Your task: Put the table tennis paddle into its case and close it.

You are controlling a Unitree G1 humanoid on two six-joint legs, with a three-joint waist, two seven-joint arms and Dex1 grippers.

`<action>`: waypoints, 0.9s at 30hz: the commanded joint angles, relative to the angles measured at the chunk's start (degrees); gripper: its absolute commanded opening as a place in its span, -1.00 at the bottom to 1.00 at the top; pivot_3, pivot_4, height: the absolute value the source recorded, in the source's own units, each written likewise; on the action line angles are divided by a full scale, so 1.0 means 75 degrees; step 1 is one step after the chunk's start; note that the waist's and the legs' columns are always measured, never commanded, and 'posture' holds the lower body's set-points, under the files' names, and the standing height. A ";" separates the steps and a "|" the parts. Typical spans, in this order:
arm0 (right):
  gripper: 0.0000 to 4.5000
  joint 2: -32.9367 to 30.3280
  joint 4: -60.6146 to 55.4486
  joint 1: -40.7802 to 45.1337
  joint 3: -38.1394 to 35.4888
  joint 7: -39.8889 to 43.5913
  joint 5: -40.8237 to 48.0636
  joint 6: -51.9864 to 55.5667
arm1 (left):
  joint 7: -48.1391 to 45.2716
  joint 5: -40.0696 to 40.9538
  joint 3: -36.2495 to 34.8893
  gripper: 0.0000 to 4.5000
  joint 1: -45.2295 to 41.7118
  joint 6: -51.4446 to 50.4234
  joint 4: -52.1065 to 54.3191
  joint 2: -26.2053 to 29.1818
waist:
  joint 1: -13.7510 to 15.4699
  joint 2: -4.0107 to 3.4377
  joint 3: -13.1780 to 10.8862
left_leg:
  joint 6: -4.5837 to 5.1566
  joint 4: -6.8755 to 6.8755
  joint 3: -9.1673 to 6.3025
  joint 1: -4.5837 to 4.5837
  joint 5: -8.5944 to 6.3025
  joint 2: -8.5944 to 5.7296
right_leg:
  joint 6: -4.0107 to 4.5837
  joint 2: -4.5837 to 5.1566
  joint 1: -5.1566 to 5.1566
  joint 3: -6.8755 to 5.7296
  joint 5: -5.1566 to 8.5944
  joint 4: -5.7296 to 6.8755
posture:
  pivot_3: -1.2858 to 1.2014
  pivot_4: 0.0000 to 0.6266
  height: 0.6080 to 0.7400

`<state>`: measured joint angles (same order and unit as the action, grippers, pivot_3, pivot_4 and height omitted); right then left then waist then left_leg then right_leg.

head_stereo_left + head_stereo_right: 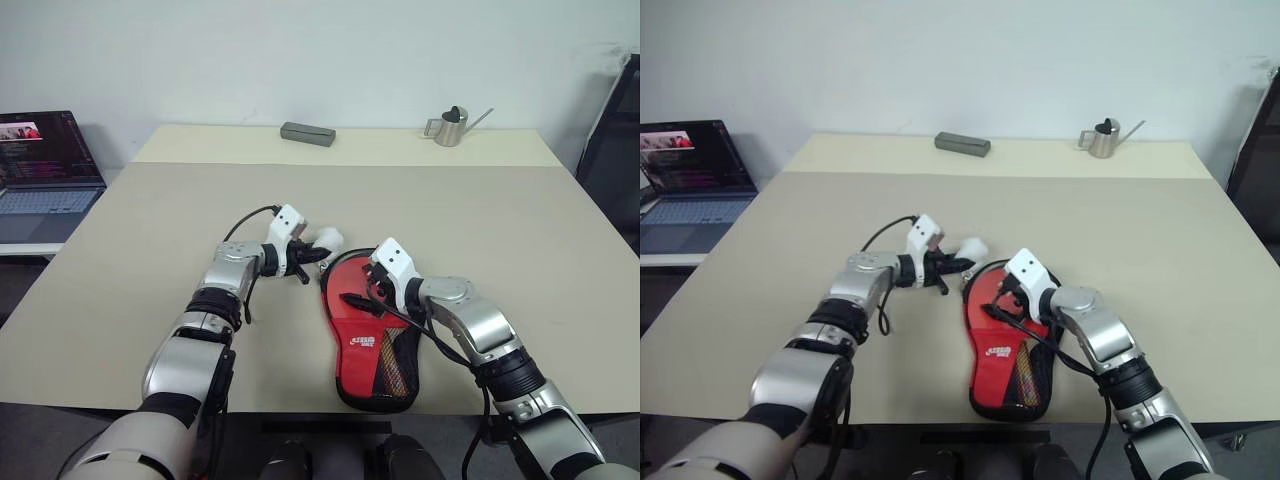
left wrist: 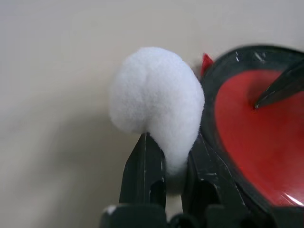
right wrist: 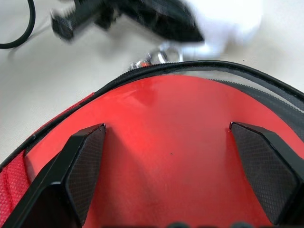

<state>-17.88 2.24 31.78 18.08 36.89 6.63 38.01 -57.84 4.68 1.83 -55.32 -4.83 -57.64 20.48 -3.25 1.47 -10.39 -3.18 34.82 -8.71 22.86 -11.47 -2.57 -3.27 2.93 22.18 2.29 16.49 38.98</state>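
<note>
Nearest the robot, at the front edge of the beige table [image 1: 480, 200], lies the case [image 1: 372, 345], red side up with its narrow mesh-panelled handle end toward the table's edge and its round end pointing away. The right gripper [image 3: 171, 166] rests over that round end with its two black fingers [image 3: 83, 161] spread wide, one on either side of the glossy red surface (the pads touch or hover just above it; which of the two cannot be told). Whether that glossy red is the paddle's rubber face or the case's own panel cannot be told either, so the paddle's place stays uncertain. A dark zip track with a clear edging runs around the round end. Just beyond the round end, the left gripper [image 2: 166, 161] is pressed together on the white fluffy pom-pom [image 2: 156, 102], pinching its lower part between the fingertips, right beside the case's rim where a small red tab sticks out. Farther back, a grey rectangular block [image 1: 307, 133] lies near the table's far edge, and a small metal watering can [image 1: 452, 126] stands well apart from it to the right. Off the table to the left, an open laptop [image 1: 40, 170] sits on a lower surface.
</note>
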 commanded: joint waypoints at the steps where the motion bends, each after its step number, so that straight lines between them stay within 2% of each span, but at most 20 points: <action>1: 1.00 -0.0289 0.0170 -0.0579 0.0427 -0.0152 -0.0433 0.0614 | 0.0060 -0.0056 -0.0070 -0.95 -0.0410 0.0208 0.0077 0.0177 | 0.0011 0.0005 0.0008 | 0.0000 0.0000 0.0000 -0.0001 0.0000 0.0000 | -0.0003 0.0000 -0.0002 0.0000 0.0002 -0.0001 | 0.03 -0.52 1.00; 7: 1.00 -0.0179 -0.0502 -0.1191 0.0419 -0.0543 -0.0381 0.1015 | 0.0552 -0.0439 0.0016 -0.95 -0.1032 0.0524 -0.0791 0.0060 | 0.0070 0.0020 0.0022 | 0.0000 0.0004 -0.0011 -0.0003 0.0000 -0.0003 | -0.0013 0.0002 -0.0013 -0.0007 0.0006 -0.0004 | 0.03 -0.52 1.00; 18: 1.00 0.0550 -0.1456 -0.2170 0.0436 -0.1611 -0.0252 0.1781 | 0.1199 -0.1020 0.0228 -0.95 -0.1860 0.1133 -0.1899 -0.0761 | 0.0014 0.0038 0.0059 | 0.0001 0.0002 -0.0004 -0.0012 -0.0001 -0.0010 | -0.0017 -0.0004 -0.0018 -0.0005 0.0008 -0.0003 | 0.03 -0.52 1.00; 27: 1.00 0.0998 -0.1613 -0.2519 0.0478 -0.2133 -0.0227 0.1950 | 0.2475 -0.1471 0.0161 -0.95 -0.2535 0.1413 -0.2426 -0.0918 | -0.0002 0.0051 0.0072 | 0.0001 0.0003 -0.0005 -0.0027 -0.0001 0.0000 | -0.0019 -0.0026 -0.0027 -0.0002 0.0009 -0.0002 | 0.03 -0.52 1.00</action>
<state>-10.17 -15.00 16.88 17.62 20.82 5.27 46.05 -41.98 -6.36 4.17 -70.46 3.25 -77.20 13.41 -3.27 1.85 -9.85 -3.17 34.84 -8.75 22.65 -11.48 -2.56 -3.41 2.74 21.98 2.27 16.56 38.96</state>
